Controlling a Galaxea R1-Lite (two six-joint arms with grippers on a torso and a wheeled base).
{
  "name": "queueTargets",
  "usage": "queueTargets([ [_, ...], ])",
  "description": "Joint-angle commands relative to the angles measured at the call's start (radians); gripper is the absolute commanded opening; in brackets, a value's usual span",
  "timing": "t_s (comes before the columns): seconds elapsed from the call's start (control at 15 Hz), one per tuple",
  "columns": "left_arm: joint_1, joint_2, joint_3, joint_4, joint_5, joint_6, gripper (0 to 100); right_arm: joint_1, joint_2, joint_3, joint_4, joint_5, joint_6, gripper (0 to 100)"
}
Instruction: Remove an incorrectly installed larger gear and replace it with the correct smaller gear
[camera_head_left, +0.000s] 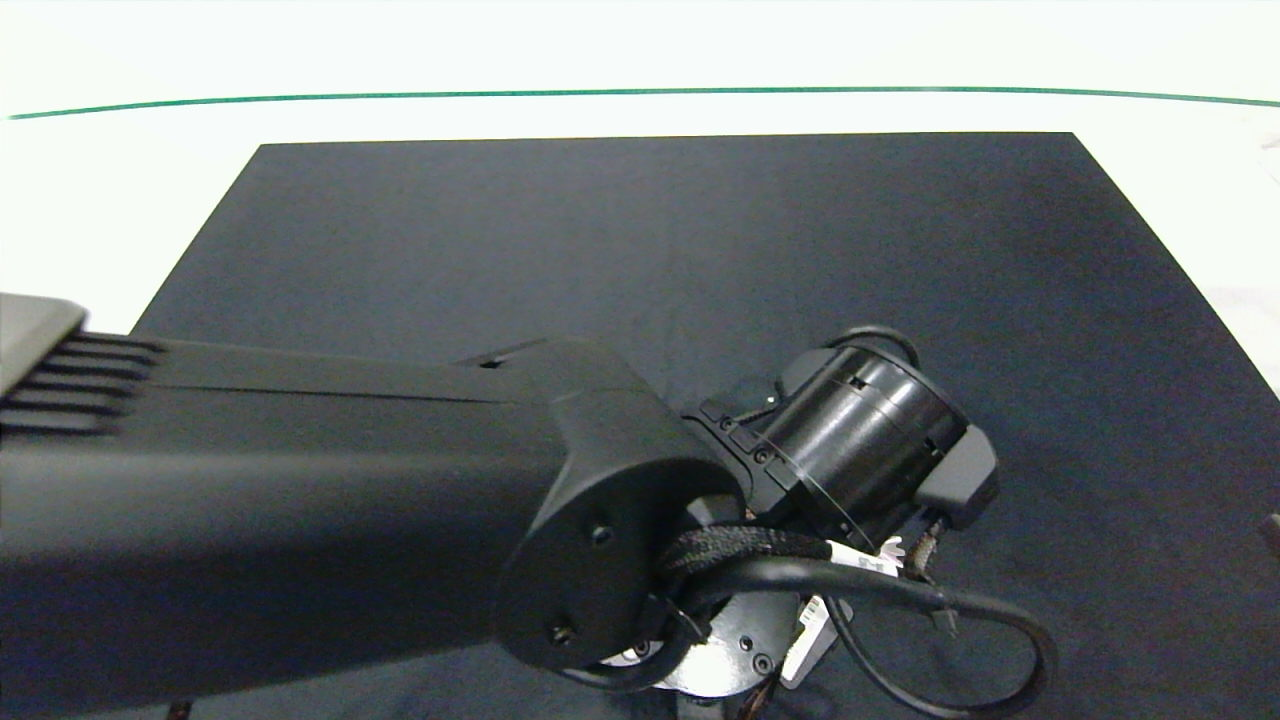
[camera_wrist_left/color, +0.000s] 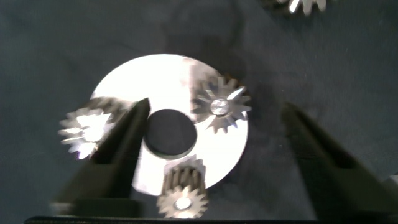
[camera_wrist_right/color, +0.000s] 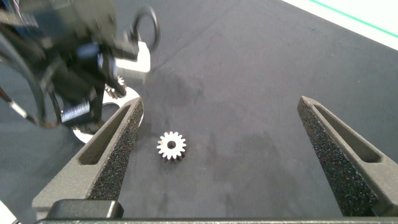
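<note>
Dark mat (camera_head_left: 700, 250) over pale tabletop (camera_head_left: 120, 200); left arm (camera_head_left: 300, 480) hiding everything beneath. Below left gripper (camera_wrist_left/color: 211, 134), jaws apart, over silver disc (camera_wrist_left/color: 168, 74): larger gear (camera_wrist_left/color: 220, 106), long starburst teeth, between them. Beyond right gripper (camera_wrist_right/color: 221, 134), jaws apart: smaller gear (camera_wrist_right/color: 171, 146), short-toothed, on mat.

Left arm (camera_head_left: 300, 500) blocks near mat (camera_head_left: 700, 250); far mat free (smaller gear (camera_wrist_right/color: 171, 146) lone obstacle).

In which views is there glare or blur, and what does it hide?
Head view: the white table beyond the dark mat is washed out. Left wrist view: the round plate glares and the gear at its edge is smeared, its teeth unclear. Right wrist view: the loose gear is sharp.
</note>
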Motion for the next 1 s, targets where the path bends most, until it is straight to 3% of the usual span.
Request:
queueTargets([
  [0.07, 0.089, -0.145, 0.029, 0.003, 0.047, -0.018, 100, -0.004, -0.006, 0.001, 0.0, -0.005, -0.002, 100],
  [0.13, 0.14, -0.207, 0.067, 0.0, 0.102, -0.021, 100, -0.016, -0.033, 0.006, 0.006, -0.014, -0.002, 100],
  [0.33, 0.284, -0.432, 0.245, -0.08, 0.105, -0.015, 100, -0.121, -0.079, 0.0, 0.05, -0.093, -0.002, 100],
  [0.47, 0.379, -0.553, 0.373, -0.209, 0.105, -0.018, 100, -0.227, -0.11, -0.011, 0.052, -0.143, -0.002, 100],
  [0.67, 0.537, -0.722, 0.699, -0.566, 0.106, 0.01, 100, -0.427, -0.24, 0.07, 0.075, -0.149, 0.0, 100],
  [0.8, 0.6, -0.833, 0.874, -0.71, 0.109, 0.043, 100, -0.543, -0.32, 0.126, 0.078, -0.149, 0.001, 100],
  [0.87, 0.637, -0.932, 0.971, -0.756, 0.111, 0.053, 100, -0.615, -0.375, 0.155, 0.08, -0.15, 0.018, 100],
  [1.0, 0.733, -1.069, 1.048, -0.756, 0.113, 0.053, 100, -0.71, -0.446, 0.195, 0.083, -0.175, 0.067, 100],
])
